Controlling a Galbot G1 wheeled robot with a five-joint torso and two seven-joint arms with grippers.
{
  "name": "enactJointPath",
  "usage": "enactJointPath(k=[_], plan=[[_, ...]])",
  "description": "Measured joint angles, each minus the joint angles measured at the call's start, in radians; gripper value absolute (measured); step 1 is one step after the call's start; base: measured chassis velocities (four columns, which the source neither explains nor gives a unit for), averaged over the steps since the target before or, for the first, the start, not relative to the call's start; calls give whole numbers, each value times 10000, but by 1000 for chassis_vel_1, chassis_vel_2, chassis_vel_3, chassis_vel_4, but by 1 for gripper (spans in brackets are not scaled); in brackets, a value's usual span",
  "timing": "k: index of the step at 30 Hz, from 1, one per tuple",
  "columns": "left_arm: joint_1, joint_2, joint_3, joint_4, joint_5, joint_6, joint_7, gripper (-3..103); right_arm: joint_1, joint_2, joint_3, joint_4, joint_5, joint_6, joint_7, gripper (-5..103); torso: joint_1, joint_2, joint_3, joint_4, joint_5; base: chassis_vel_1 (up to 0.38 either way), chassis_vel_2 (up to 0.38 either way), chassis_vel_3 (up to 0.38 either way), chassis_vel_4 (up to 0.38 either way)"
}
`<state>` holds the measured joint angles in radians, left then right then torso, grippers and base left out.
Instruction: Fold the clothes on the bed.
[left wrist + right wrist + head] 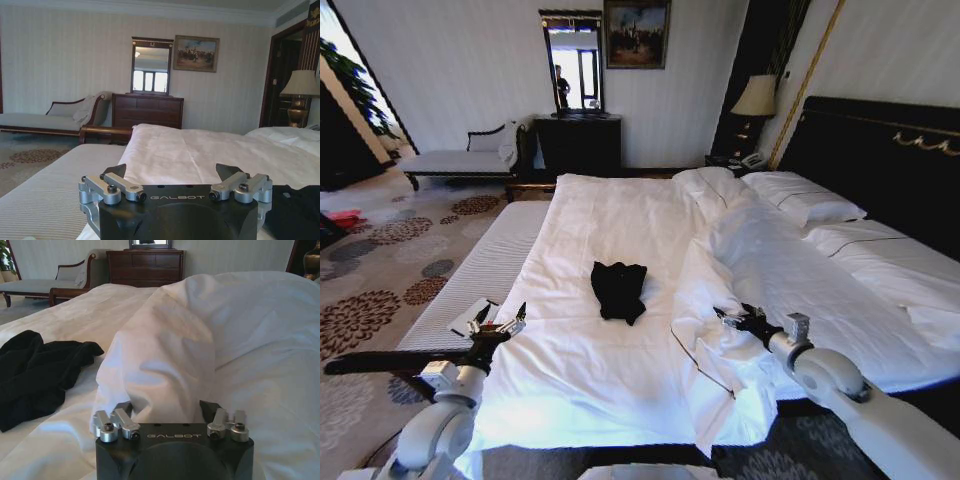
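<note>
One black shirt (618,290) lies crumpled in a heap on the bed (600,215), roughly mid-mattress on the flat white sheet, w/ the bunched duvet (720,290) just beside it on the headboard side. Not spread out, not folded neatly; lettering can't be made out.

L gripper (500,325) hovers over the near-left edge of the bed, next to the striped bench (485,265), well apart from the shirt. In the L wrist view its fingers (114,171) are spread wide, nothing between them; the shirt's dark edge (295,210) shows off to one side, and the sheet runs ahead toward a dark dresser (147,111) w/ a mirror (151,65) above.

R gripper (732,318) sits at the near edge of the rumpled duvet, on the other side of the shirt from the L one. R wrist view: fingers (207,407) closing, still fairly wide apart, pointed straight at a raised duvet fold (160,355) that sits just ahead of the tips; can't tell if touching. Shirt (35,372) lies off to the side there, apart from the gripper.

Also in room: chaise (460,160) by far wall, lamp (756,97) near the dark headboard (890,160), pillows (800,198) at the bed's head.
</note>
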<state>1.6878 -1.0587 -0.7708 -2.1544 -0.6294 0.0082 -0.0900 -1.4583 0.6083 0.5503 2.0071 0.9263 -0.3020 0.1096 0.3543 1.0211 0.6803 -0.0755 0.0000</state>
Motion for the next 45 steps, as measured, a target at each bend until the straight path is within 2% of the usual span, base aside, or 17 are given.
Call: enactJointPath(k=[3,6,7,9,13,15,18,19,21,31,40,45], plan=[[-39,-11,28,3,-11,-1,-18,100,-5,77,-7,43,0,0,36,61,-1,0,0,0,0,0,0,0,0],[-57,-14,44,5,-13,-1,-27,100,-28,96,-30,66,-1,0,52,56,0,0,0,0,-1,0,0,0,0],[-66,-22,55,10,-12,-1,-33,100,-90,119,-64,92,-74,3,63,46,-1,0,0,0,0,0,0,0,0],[-68,-27,55,11,-13,-1,-37,100,-123,139,-72,106,-118,6,66,46,-1,0,0,0,-1,0,0,0,0],[-48,-45,52,23,-22,-1,-39,100,-227,210,-46,221,-176,19,97,24,-1,0,0,1,0,0,0,0,0],[-46,-45,52,28,-24,-1,-40,100,-238,206,-19,249,-169,19,103,24,-1,0,0,1,-1,0,0,0,0],[-67,-41,51,29,-35,-3,-41,100,-271,182,75,295,-133,20,118,8,-1,0,0,1,0,0,0,0,0],[-67,-41,51,29,-35,-3,-41,100,-271,182,75,295,-133,20,118,8,-1,0,0,1,0,0,0,0,0],[-83,-28,51,25,-54,-4,-50,100,-300,174,116,314,-128,22,127,2,0,0,0,0,0,0,0,0,0],[-87,-12,29,39,-84,-14,-52,100,-653,219,542,618,-101,23,155,1,0,0,0,1,0,0,0,0,0],[-217,61,37,89,-158,-26,-52,100,-1772,401,2091,1104,27,-49,356,1,-1,0,0,0,-1,0,0,0,0],[-265,114,40,90,-266,-26,-52,100,-2304,1098,3323,1303,397,-227,555,1,0,0,0,2,0,0,0,0,0]])
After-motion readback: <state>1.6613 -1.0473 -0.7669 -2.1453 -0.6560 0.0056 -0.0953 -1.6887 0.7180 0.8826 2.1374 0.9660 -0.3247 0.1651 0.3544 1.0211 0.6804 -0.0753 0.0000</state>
